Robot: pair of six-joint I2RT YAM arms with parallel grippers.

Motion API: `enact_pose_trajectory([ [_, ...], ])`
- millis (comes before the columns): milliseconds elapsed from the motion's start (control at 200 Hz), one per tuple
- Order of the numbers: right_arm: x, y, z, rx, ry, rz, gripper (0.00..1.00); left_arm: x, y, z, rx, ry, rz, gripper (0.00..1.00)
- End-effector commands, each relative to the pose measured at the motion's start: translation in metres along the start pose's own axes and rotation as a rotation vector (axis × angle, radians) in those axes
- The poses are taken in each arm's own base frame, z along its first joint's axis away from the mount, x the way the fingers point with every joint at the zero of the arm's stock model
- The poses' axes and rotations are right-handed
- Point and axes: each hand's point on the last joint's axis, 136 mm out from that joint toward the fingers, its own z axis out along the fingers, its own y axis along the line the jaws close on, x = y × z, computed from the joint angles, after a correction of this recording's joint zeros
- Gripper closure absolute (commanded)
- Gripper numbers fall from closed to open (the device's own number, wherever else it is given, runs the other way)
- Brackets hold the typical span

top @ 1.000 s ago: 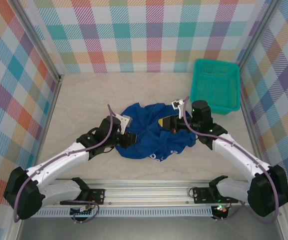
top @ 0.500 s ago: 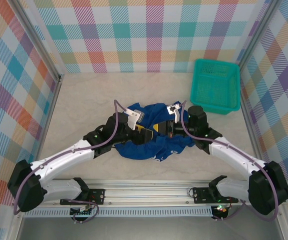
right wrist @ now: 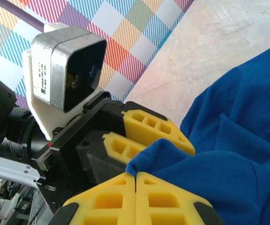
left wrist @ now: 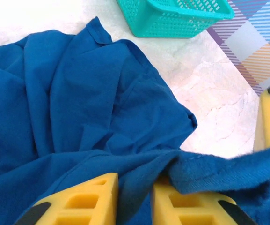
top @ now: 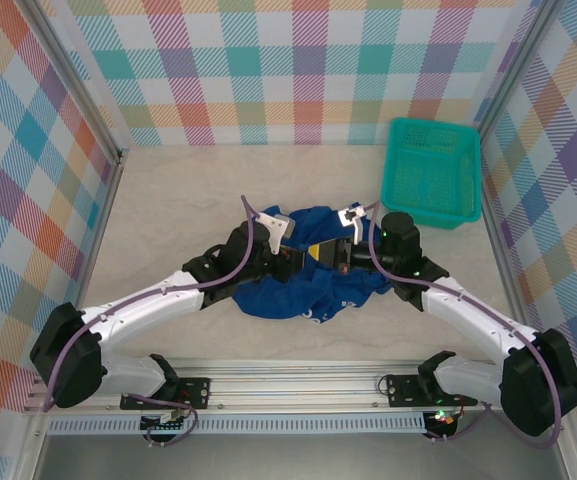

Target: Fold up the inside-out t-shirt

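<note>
One inside-out t-shirt (top: 308, 295) lies crumpled in the middle of the surface (top: 168, 210), with one teal basket (top: 431, 170) apart from it at its 2 o'clock. Two hands meet over the cloth: the left hand (left wrist: 135, 197) stands narrow with a fold between its fingers (left wrist: 90, 197), the right hand (right wrist: 135, 180) is pressed closed, pinching one edge of the shirt
</note>
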Motion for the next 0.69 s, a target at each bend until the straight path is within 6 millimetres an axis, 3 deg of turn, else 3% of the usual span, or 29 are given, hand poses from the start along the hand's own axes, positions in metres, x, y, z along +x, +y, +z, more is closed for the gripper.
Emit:
enact_pose_trajectory([
  [0, -0.003, 0.007, -0.006, 0.015, -0.014, -0.083, 1.0, -0.018, -0.007, -0.012, 0.019, -0.041, 0.045, 0.88],
  [85, -0.007, -0.001, -0.012, 0.101, -0.022, -0.122, 1.0, -0.019, -0.016, -0.024, 0.095, -0.045, 0.063, 1.0],
  [200, -0.015, -0.035, -0.028, 0.37, -0.015, -0.145, 1.0, -0.02, -0.039, -0.052, 0.289, -0.083, 0.077, 1.0],
  [265, -0.018, -0.045, -0.035, 0.456, -0.005, -0.164, 0.98, -0.022, -0.053, -0.07, 0.389, -0.118, 0.09, 1.0],
  [400, -0.016, -0.027, -0.034, 0.384, 0.024, -0.248, 0.82, -0.02, -0.058, -0.083, 0.436, -0.137, 0.113, 1.0],
  [520, -0.002, -0.005, -0.036, 0.276, 0.087, -0.335, 0.65, -0.019, -0.058, -0.083, 0.45, -0.121, 0.12, 1.0],
  [690, 0.021, 0.01, -0.038, 0.166, 0.161, -0.405, 0.52, -0.018, -0.059, -0.084, 0.458, -0.109, 0.147, 1.0],
])
